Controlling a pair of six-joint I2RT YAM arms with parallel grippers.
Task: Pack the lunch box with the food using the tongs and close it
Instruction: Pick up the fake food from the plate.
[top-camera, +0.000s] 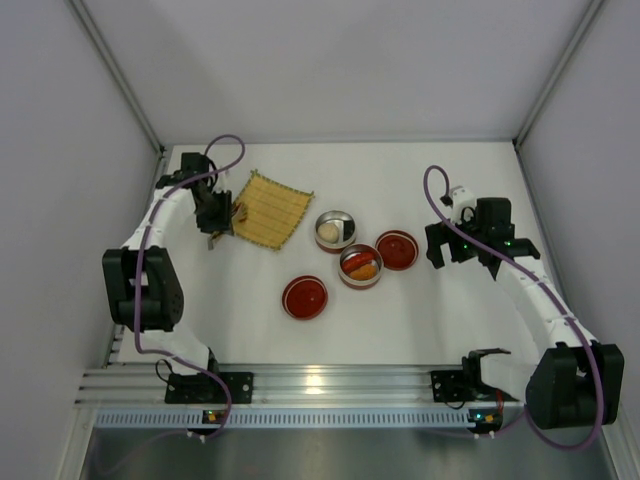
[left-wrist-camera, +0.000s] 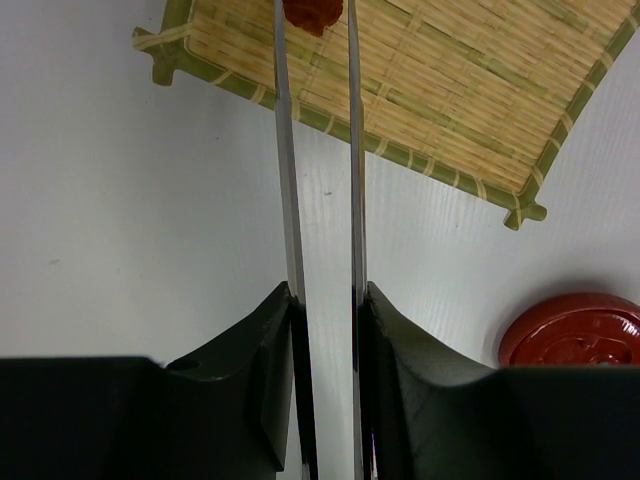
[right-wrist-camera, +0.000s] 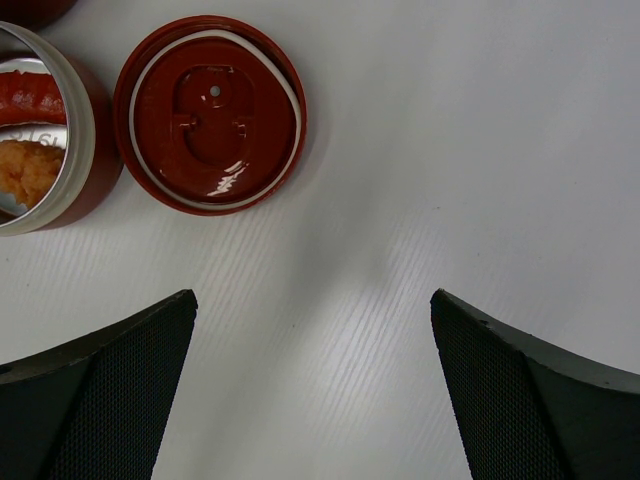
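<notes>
Over the table beside the yellow mat (left-wrist-camera: 440, 90), your left gripper (left-wrist-camera: 327, 295) is clenched on the tongs (left-wrist-camera: 288, 180), gripping both thin arms, and a reddish food piece (left-wrist-camera: 312, 12) sits between their tips above the mat. Judge the steel springy and slick and the toy light and apt to pop free, so take it across its middle with a gentle squeeze. One steel cup (top-camera: 335, 213) holds white and dark pieces and the second cup (right-wrist-camera: 88, 150) red and orange ones, one red lid (right-wrist-camera: 210, 112) and another lid (top-camera: 305, 297) lie off, and your right gripper (right-wrist-camera: 312, 300) hangs spread wide and empty.
</notes>
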